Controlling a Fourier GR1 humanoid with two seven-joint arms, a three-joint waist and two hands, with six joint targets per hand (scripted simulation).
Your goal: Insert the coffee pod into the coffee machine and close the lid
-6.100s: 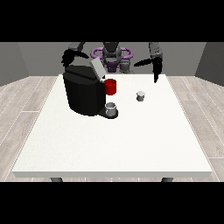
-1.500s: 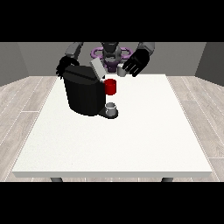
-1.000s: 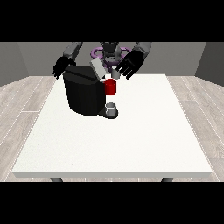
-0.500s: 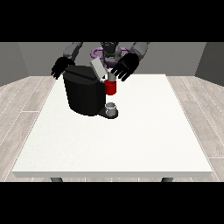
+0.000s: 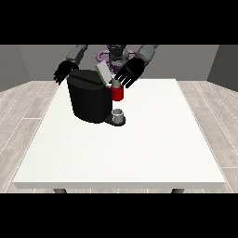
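Coffee pod (image 5: pixel 114 83) shows as a small grey cylinder at the fingertips of the hand at the view's right (image 5: pixel 130 72), sitting right above the red brew head (image 5: pixel 118 94) of the coffee machine (image 5: pixel 90 96); pod is tiny and partly covered by the fingers, so whether it is pinched or just touched, cannot tell. Machine is a bulky black body on the far left part of the white table (image 5: pixel 125 139), with its grey lid (image 5: pixel 104 73) raised and tilted up, open. Below the red head a small grey cup (image 5: pixel 119 115) stands on the machine's drip base. Hand at the view's right has fingers spread downward over the pod slot, looks relaxed rather than clenched. Hand at the view's left (image 5: pixel 64 72) hangs just behind the machine's back corner, fingers spread, holding nothing.
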